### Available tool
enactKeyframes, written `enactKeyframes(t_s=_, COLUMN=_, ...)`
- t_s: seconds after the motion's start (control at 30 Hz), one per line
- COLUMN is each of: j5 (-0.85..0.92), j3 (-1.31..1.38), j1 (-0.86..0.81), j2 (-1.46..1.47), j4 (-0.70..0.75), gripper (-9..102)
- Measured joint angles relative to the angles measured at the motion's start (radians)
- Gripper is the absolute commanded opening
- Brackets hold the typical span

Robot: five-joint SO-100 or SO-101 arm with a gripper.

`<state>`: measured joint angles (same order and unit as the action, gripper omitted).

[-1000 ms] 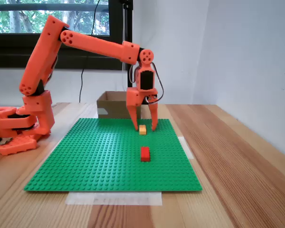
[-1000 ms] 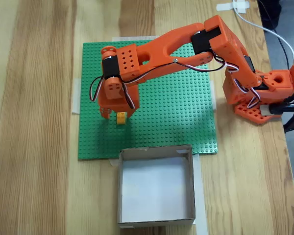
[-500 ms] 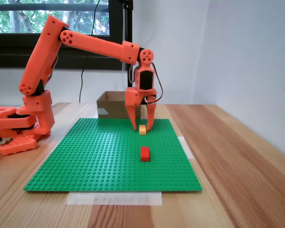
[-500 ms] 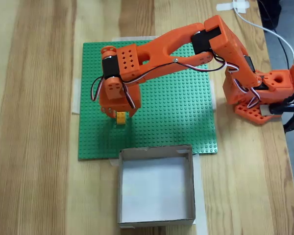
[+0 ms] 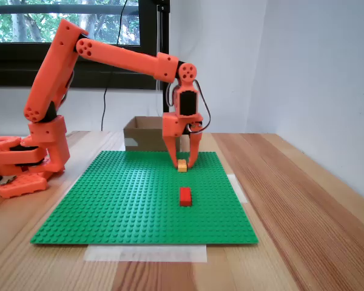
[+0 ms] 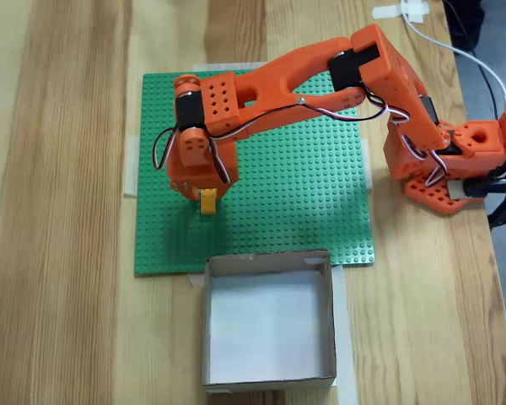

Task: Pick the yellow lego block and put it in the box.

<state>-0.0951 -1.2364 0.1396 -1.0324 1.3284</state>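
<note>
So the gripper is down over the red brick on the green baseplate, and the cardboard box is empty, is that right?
Not quite. The gripper is down over the yellow lego block, not the red brick, which lies apart, nearer the camera in a fixed view. The rest holds: both bricks sit on the green baseplate, and the box looks empty in a fixed view from above.
</note>
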Motion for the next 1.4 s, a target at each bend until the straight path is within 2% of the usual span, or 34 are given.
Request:
enactKeyframes(t_s=0.77, j5=-0.040, j3=-0.003, j1=0.015, j2=0.000, j4=0.011, gripper=12)
enactKeyframes(t_s=1.23, j5=0.000, j3=-0.032, j1=0.014, j2=0.000, j4=-0.041, gripper=0)
enactKeyframes(t_s=1.4, j5=0.002, j3=-0.048, j1=0.008, j2=-0.005, j4=-0.051, gripper=-1)
